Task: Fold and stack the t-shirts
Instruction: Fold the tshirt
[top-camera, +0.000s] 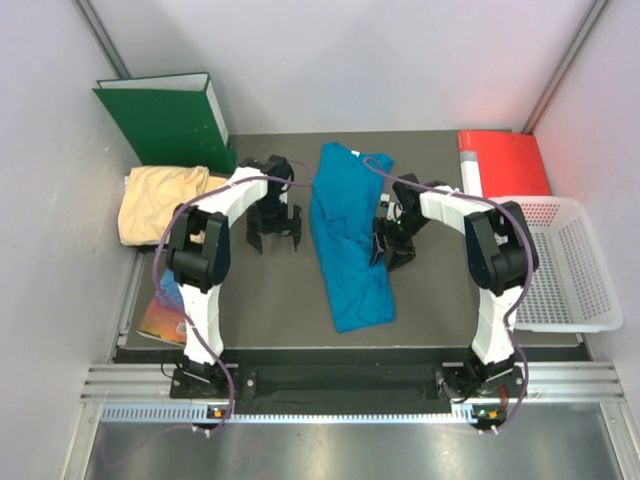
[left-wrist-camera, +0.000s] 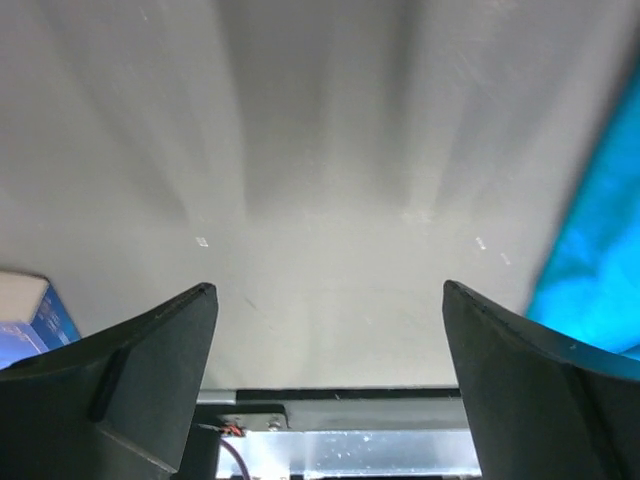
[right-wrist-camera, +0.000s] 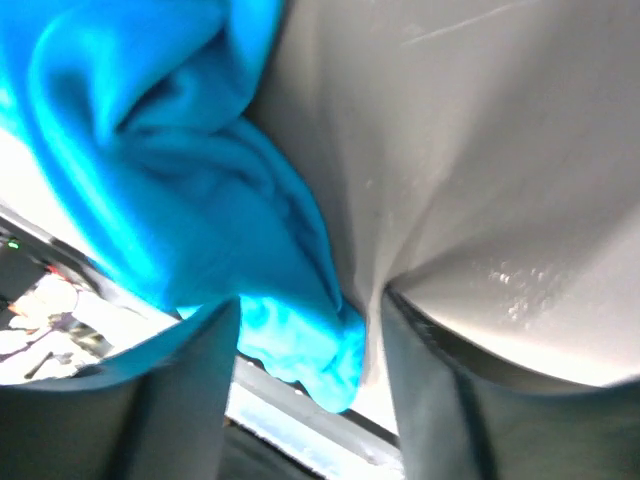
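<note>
The teal-blue t-shirt (top-camera: 345, 235) lies as a long, narrow strip down the middle of the dark mat. The pale yellow-orange t-shirt (top-camera: 160, 200) is folded up at the mat's left edge. My left gripper (top-camera: 274, 238) hovers just left of the teal shirt. In the left wrist view this gripper (left-wrist-camera: 330, 290) is wide open over bare mat, with teal cloth (left-wrist-camera: 590, 260) at the right border. My right gripper (top-camera: 390, 250) is at the shirt's right edge. In the right wrist view its jaws (right-wrist-camera: 310, 305) stand apart with a fold of teal cloth (right-wrist-camera: 170, 170) between them, unpinched.
A green binder (top-camera: 170, 120) stands at the back left. A red folder (top-camera: 505, 160) lies at the back right, with a white basket (top-camera: 565, 265) in front of it. A colourful booklet (top-camera: 165, 310) sits at the mat's left edge.
</note>
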